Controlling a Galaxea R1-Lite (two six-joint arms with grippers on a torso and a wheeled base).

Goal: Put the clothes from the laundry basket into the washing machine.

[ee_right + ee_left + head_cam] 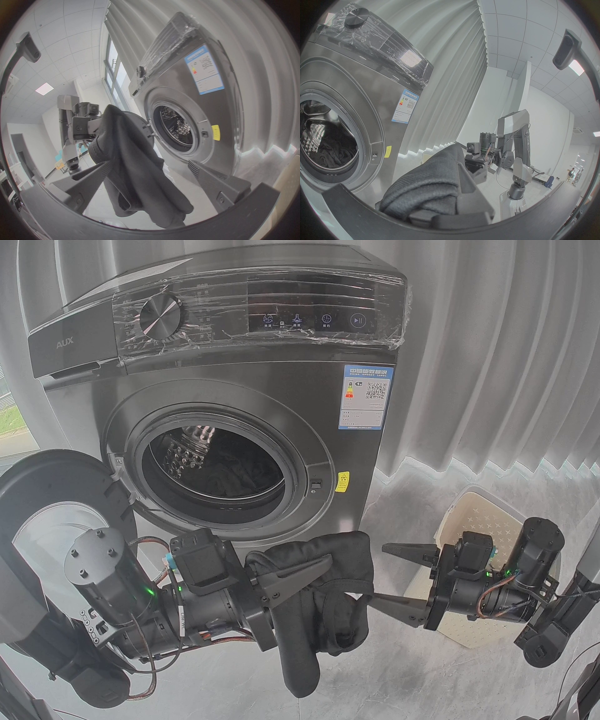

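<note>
The left hand (312, 615) is clenched on the dark garment (340, 565), hanging near and just below the open mouth of the washing machine (300, 396); the right hand (381, 574) is released, just right of it. Best raise the garment so its dangling tail clears the rim

I'm counting 1 washer (250, 384), 1 basket (476, 497) and 2 grippers (left gripper (315, 580), right gripper (381, 574)). 1 dark garment (340, 596) is hanging outside the drum (187, 455). More dark cloth (234, 474) is lying inside it, and I can't tell how many pieces.
</note>
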